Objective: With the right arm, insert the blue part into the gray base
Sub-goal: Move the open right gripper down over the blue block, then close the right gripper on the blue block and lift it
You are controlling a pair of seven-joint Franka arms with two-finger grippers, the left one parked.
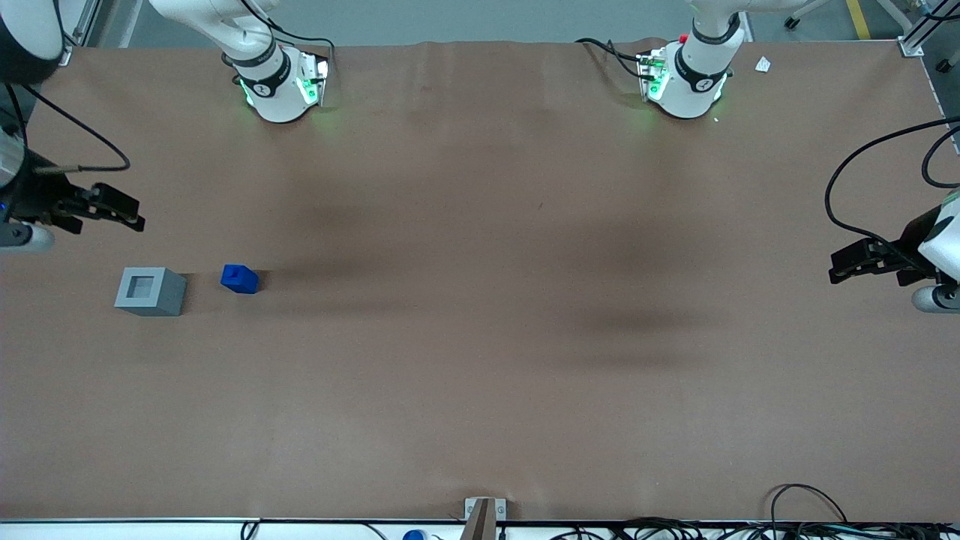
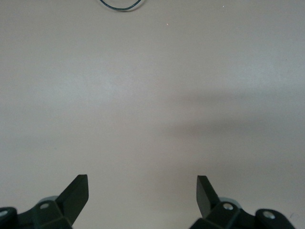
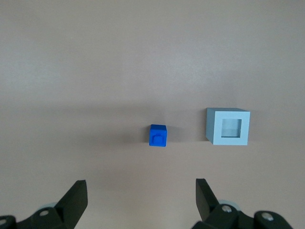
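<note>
A wide brown table (image 1: 480, 300) is seen, with a flat cover that has no pattern. Two small blocks are set on it, toward the working arm's end.

The gray base (image 1: 151, 292) is stood flat on the table. A square hole is seen in its top, and nothing is in the hole. The blue part (image 1: 239, 278) is stood just beside the base, with a small strip of bare table between them. The two are not touching. The blue part is the smaller one, and a narrower step is seen on its top.

The right arm (image 1: 30, 180) is held up at the edge of the table, farther from the front camera than the two blocks. Its gripper (image 1: 120, 212) is held above the table, and nothing is held in it. Its two black fingers are spread wide apart.

From the right wrist, the blue part (image 3: 157, 136) and the base (image 3: 228, 126) are seen side by side on the table, ahead of the gripper (image 3: 141, 198). Neither block is touched by the fingers (image 3: 76, 198).
</note>
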